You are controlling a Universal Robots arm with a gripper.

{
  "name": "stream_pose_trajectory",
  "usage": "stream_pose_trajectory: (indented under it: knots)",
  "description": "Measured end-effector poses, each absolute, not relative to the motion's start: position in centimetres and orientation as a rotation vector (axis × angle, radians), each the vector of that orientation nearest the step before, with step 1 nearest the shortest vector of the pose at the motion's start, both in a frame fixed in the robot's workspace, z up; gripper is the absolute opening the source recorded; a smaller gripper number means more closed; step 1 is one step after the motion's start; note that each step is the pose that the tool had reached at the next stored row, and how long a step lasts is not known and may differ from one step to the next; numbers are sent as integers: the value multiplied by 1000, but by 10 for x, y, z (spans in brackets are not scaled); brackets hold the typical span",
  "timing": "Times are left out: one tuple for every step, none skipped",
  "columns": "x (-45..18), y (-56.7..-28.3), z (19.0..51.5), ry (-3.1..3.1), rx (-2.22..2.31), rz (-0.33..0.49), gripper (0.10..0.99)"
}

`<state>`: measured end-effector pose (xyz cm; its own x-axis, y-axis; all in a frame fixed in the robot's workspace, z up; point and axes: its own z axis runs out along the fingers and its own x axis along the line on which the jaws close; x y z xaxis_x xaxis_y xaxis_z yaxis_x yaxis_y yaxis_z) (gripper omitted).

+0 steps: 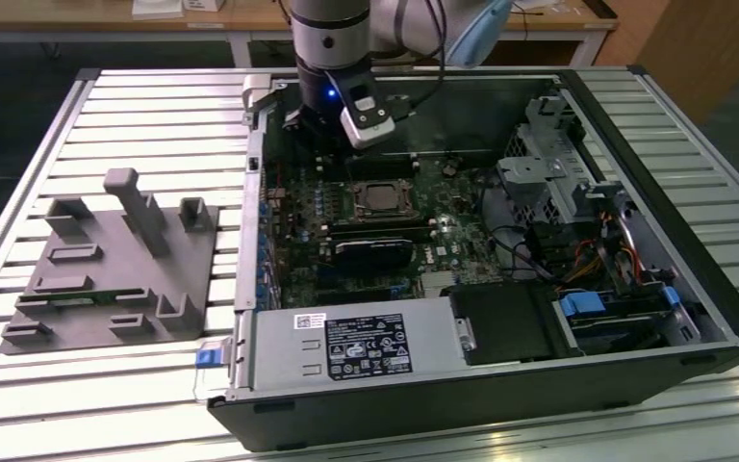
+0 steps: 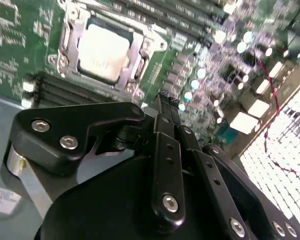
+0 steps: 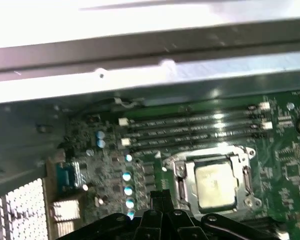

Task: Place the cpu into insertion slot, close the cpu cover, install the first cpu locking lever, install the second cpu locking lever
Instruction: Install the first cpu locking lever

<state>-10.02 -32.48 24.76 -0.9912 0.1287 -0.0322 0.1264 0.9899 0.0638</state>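
The cpu (image 1: 377, 197) lies flat in the insertion slot (image 1: 355, 186) on the green motherboard, its pale metal top showing in both wrist views (image 2: 102, 50) (image 3: 215, 183). The silver cpu cover (image 2: 135, 50) (image 3: 182, 181) is folded down around the chip's edges. I cannot tell how the locking levers stand. My gripper (image 1: 334, 146) hangs inside the case over the board, beyond the socket towards the far wall. Its black fingertips (image 2: 163, 102) (image 3: 160, 196) are pressed together with nothing between them, a short way off the socket and not touching it.
The open computer case (image 1: 677, 192) lies on a slatted metal table. A grey power supply (image 1: 344, 346) sits at the near side, and a drive cage (image 1: 562, 183) and cables at the exterior view's right. Black memory slots (image 3: 190, 127) run beside the socket. A grey fixture (image 1: 113, 260) stands left of the case.
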Motion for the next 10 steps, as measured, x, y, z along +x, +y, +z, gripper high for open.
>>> stream_pose_trajectory:
  knots:
    - [-101, -325, 248, 3097, 199, 116, 106]
    - [-102, -325, 248, 3097, 199, 139, 106]
    - [-103, -325, 248, 3097, 200, 165, 106]
    - [-104, -325, 248, 3097, 201, 193, 106]
    - [-105, -325, 248, 3096, 201, 222, 106]
    - [-105, -325, 248, 3095, 202, 248, 106]
    - [-106, -325, 248, 3094, 202, 274, 106]
    - [-106, -325, 248, 3092, 202, 299, 106]
    - [-107, -325, 248, 3091, 203, 324, 106]
    - [-107, -325, 248, 3089, 203, 347, 106]
